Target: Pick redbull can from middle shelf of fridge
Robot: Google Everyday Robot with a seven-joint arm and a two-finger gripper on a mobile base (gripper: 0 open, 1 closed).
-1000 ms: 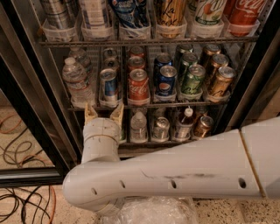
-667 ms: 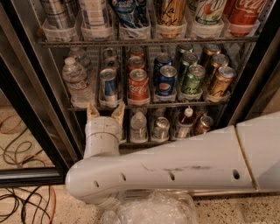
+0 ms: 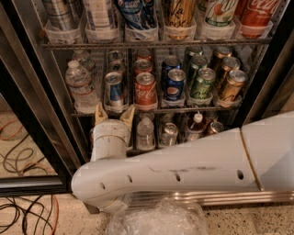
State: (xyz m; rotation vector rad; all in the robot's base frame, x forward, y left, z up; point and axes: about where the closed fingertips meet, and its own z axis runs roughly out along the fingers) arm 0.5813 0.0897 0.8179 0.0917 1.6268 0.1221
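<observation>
The redbull can point(image 3: 113, 91), slim, blue and silver, stands at the front of the middle shelf point(image 3: 239, 106) of the fridge point(image 3: 32, 124), between a water bottle point(image 3: 81, 87) and a red Coke can point(image 3: 145, 89). My gripper point(image 3: 114, 114) is right in front of and just below the redbull can. It is open, with one tan finger point(image 3: 98, 113) on each side of the can's base, not closed on it. My white arm point(image 3: 183, 165) crosses the lower part of the view.
A Pepsi can point(image 3: 174, 85), a green can point(image 3: 202, 83) and bronze cans point(image 3: 232, 85) fill the shelf to the right. Tall cans point(image 3: 178, 13) stand on the rack above, small bottles point(image 3: 146, 133) below. Cables point(image 3: 18, 151) lie on the floor at left. Crumpled plastic point(image 3: 161, 220) lies below the arm.
My gripper and arm have shifted slightly right, bringing the open fingers more squarely under the redbull can. The cans have not moved.
</observation>
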